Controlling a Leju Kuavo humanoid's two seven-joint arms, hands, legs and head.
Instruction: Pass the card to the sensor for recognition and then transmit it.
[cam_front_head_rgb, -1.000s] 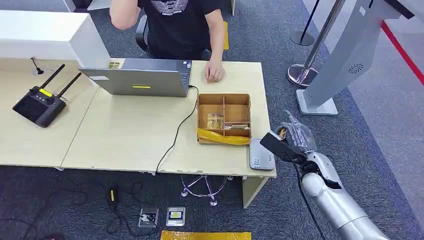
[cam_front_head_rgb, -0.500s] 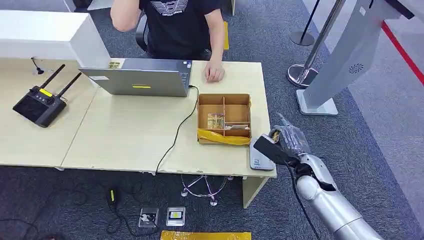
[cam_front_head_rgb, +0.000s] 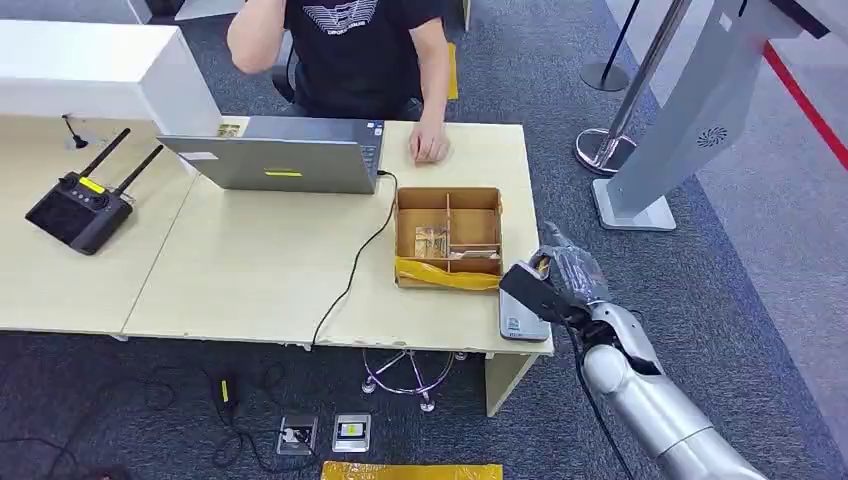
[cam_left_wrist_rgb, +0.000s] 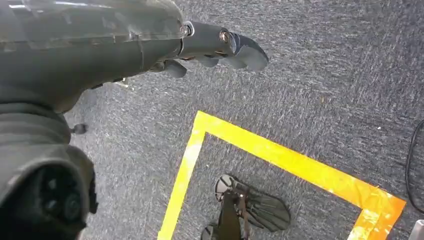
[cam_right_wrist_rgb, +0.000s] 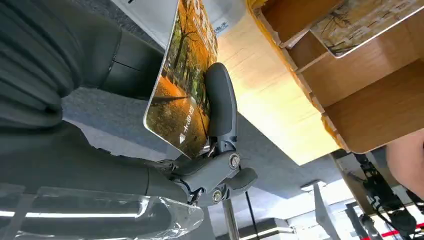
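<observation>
Head view – right hand: the right hand (cam_front_head_rgb: 568, 278) is seen at the desk's right front corner, clasping the card (cam_front_head_rgb: 530, 291), which is held out by the sensor (cam_front_head_rgb: 520, 318).
Head view – sensor: a flat grey pad is laid at the right front corner of the desk (cam_front_head_rgb: 250, 270), just in front of the cardboard tray (cam_front_head_rgb: 447, 238); the corner spot is judged to be chosen so the arm can reach it from the side.
Head view – card: the card is kept low and steeply tilted by the pad's back right corner, presumably so its face can be read; whether it touches the pad cannot be told.
Head view – other things: a laptop (cam_front_head_rgb: 275, 155) is set near the desk's back edge with a person (cam_front_head_rgb: 350, 50) seated behind it, one hand resting on the desk; a remote controller (cam_front_head_rgb: 82, 208) lies towards the left edge.
Left wrist view – left hand: the left hand (cam_left_wrist_rgb: 215, 47) is hung over the carpet with yellow floor tape (cam_left_wrist_rgb: 280, 160) below; nothing is held, and the fingers are seen loosely apart.
Right wrist view – grasp: the card (cam_right_wrist_rgb: 182, 85), printed with autumn trees, is pinched between the thumb and a dark finger (cam_right_wrist_rgb: 220, 105), so its face is left uncovered.
Right wrist view – tray: more cards are stored in the tray's compartments (cam_right_wrist_rgb: 360, 65).
Stage: recognition is judged under way; handing over is not yet done.
</observation>
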